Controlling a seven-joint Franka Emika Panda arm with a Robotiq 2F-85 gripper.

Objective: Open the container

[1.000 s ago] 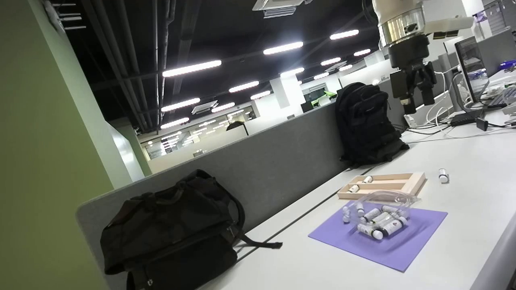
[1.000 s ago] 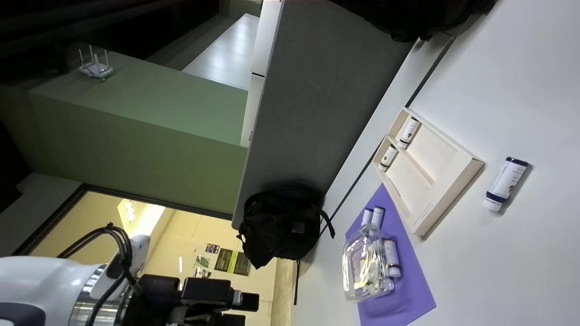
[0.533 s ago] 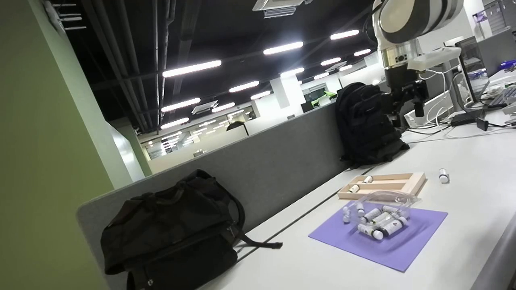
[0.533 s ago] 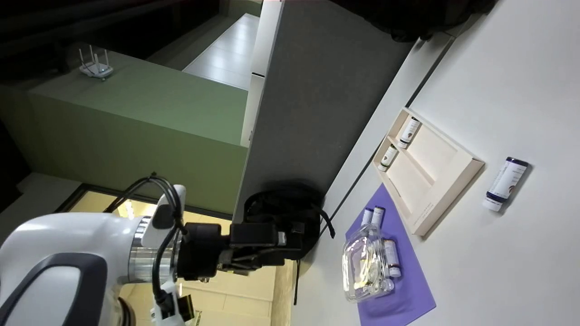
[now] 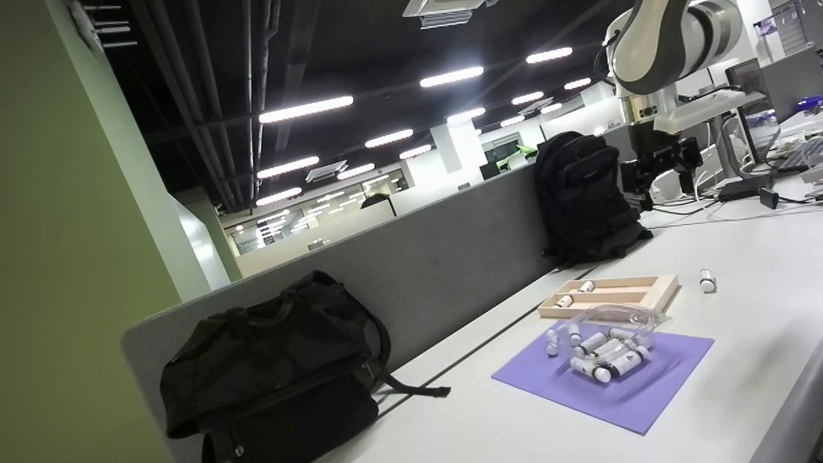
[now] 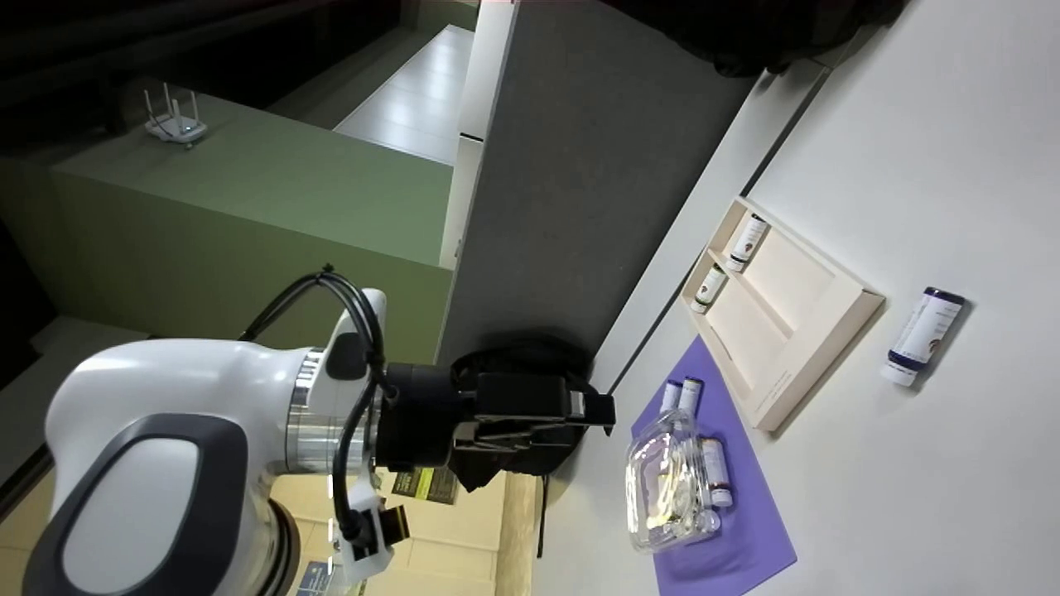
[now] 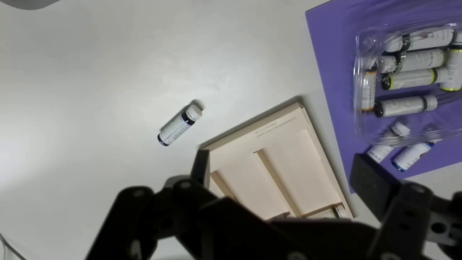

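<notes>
A low tan box with compartments lies open-topped on the table in both exterior views [image 5: 663,292] [image 6: 816,356] and below my jaws in the wrist view [image 7: 299,169]. Two small bottles lie in its far compartments. The container is clear plastic and [image 6: 642,497] is apart from it on the purple mat; it also shows in the wrist view [image 7: 358,86]. Several bottles show through it; I cannot tell whether they are in or under it. My gripper [image 7: 288,177] is open and empty, well above the table, also seen in both exterior views [image 5: 667,193] [image 6: 590,420].
The purple mat [image 5: 643,402] lies beside the tan box, with some bottles outside the container. A single bottle [image 7: 177,126] lies on the white table on the box's other side. A grey partition [image 5: 463,251], two black backpacks [image 5: 578,199] [image 5: 276,366] and a monitor border the table.
My gripper has come down and, in an exterior view, moved right toward the table, turning a little. It stays open. The tan box, container, bottles and mat have not moved.
</notes>
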